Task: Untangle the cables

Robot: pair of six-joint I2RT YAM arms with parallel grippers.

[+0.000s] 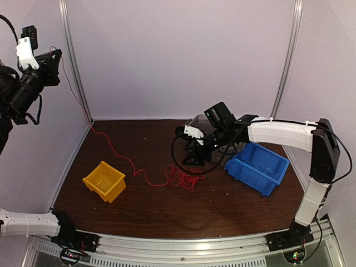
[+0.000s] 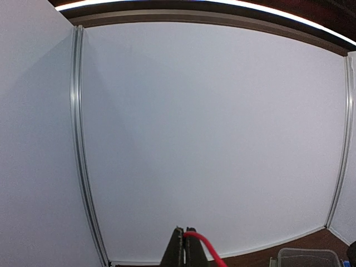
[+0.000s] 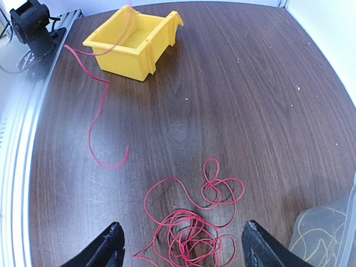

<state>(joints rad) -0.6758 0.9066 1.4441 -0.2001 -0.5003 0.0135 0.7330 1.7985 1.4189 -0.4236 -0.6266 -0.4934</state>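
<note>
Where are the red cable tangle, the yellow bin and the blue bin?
red cable tangle (image 3: 186, 240), right wrist view, dense middle of the coil.
yellow bin (image 3: 127, 60), right wrist view, near outer wall.
blue bin (image 1: 251, 176), top external view, near outer wall.

Mid-frame on the table (image 1: 222, 206) lie the cables (image 1: 183, 178), between the left bin (image 1: 104, 181) and the right bin (image 1: 258, 167), one strand stretched to the upper left.
</note>
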